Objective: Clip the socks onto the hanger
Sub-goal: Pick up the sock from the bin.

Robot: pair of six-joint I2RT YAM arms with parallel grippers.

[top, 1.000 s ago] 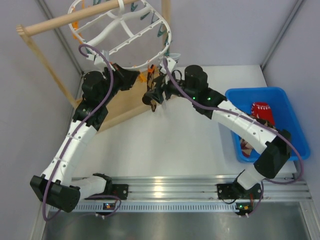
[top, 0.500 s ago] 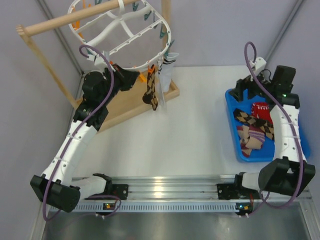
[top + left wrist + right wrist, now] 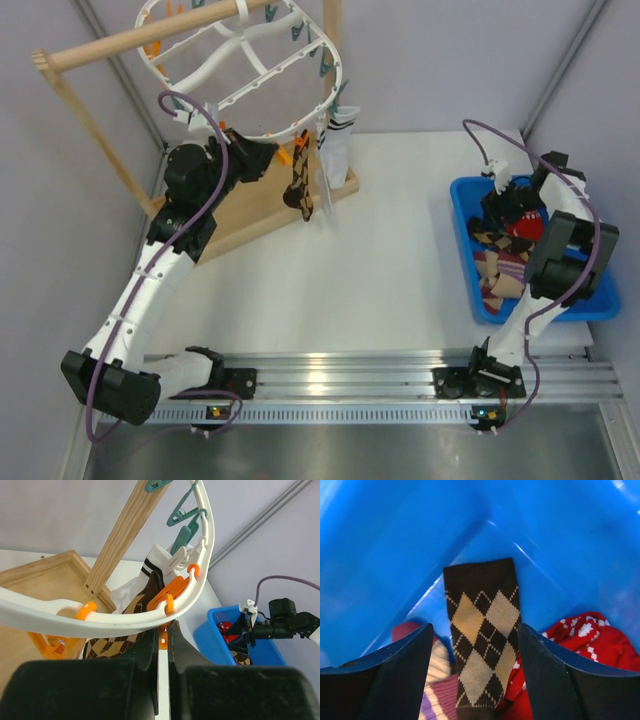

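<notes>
Step in hand, I'd say: fetching sock no. 4. Right tool [image 3: 474,626] is spread wide, nothing in it, poised over the brown-black argyle knit sock [image 3: 481,645] in the blue plastic bin [image 3: 395,540], dark cuff end pointing away from the wrist cam. Sock lies flat, partly over a red sock w/ white flecks [image 3: 580,645] and a tan-purple striped one [image 3: 437,680]. All soft and floppy, vs. the bin's hard glossy walls.

Left tool [image 3: 161,629] is up under the rim of the white plastic oval hanger [image 3: 125,617], fingers pressed nearly together. A bit of orange plastic clip [image 3: 175,587] shows at the tips; can't tell if it's pinched. Three socks hang from the rim: another argyle [image 3: 303,185] and two white ribbed ones w/ dark cuff bands [image 3: 333,140].

Next probably: drop, pinch one layer near the cuff w/o snagging the neighbours, lift clear, carry across the surface to a free clip. Limp fabric will drape, so grip close to the edge.
</notes>
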